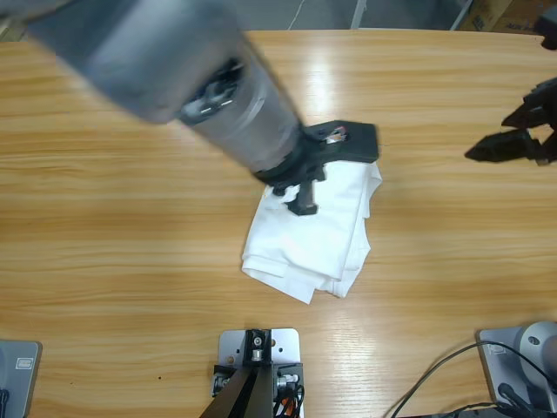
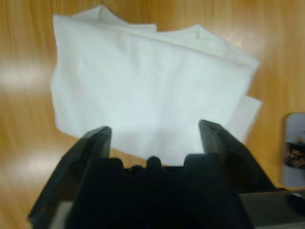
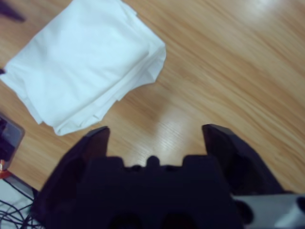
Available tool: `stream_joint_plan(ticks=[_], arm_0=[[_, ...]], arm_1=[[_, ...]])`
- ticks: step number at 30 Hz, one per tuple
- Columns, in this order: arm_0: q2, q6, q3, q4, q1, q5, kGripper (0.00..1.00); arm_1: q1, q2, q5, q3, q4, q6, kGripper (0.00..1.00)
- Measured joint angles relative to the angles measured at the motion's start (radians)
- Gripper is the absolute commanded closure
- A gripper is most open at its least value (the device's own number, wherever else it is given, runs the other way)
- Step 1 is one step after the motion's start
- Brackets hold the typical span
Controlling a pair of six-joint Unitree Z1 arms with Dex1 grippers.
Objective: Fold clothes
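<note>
The clothes are one white T-shirt (image 1: 305, 235), folded into a thick, slightly uneven packet near the middle of the wooden table (image 1: 130, 226). My left gripper (image 1: 326, 170) comes in from the upper left and hovers over the packet's far end, jaws open and empty. In the left wrist view the T-shirt (image 2: 147, 86) fills the space beyond my left gripper (image 2: 155, 131). My right gripper (image 1: 503, 132) hangs open at the table's right edge, well apart from the cloth. The right wrist view shows the T-shirt (image 3: 81, 62) lying up and to the left of my right gripper (image 3: 155, 131).
Bare wood surrounds the packet on every side. Black cables (image 1: 435, 383) trail across the near right corner. Past the table's far edge is the floor, with a cardboard box (image 1: 509, 13) at the upper right.
</note>
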Motion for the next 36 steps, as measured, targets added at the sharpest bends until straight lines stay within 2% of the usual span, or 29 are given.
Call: stream_joint_plan(ticks=[4, 7, 11, 23, 36], arm_0=[[0.078, 0.084, -0.163, 0.104, 0.013, 0.022, 0.000], [0.099, 0.167, -0.220, 0.157, 0.030, 0.024, 0.000], [0.119, 0.244, -0.245, 0.182, 0.048, 0.024, 0.000], [0.257, 0.309, -0.380, 0.221, 0.047, 0.009, 0.000], [0.389, 0.316, -0.426, 0.259, -0.052, 0.000, 0.000]], arm_1=[[0.000, -0.035, 0.000, 0.043, 0.000, -0.001, 0.000], [0.000, -0.050, 0.001, 0.082, -0.021, -0.002, 0.000], [0.000, -0.052, 0.009, 0.132, -0.092, -0.002, 0.000], [-0.033, 0.004, 0.079, 0.201, -0.247, -0.001, 0.000], [-0.056, 0.052, 0.102, 0.223, -0.298, 0.002, 0.000]])
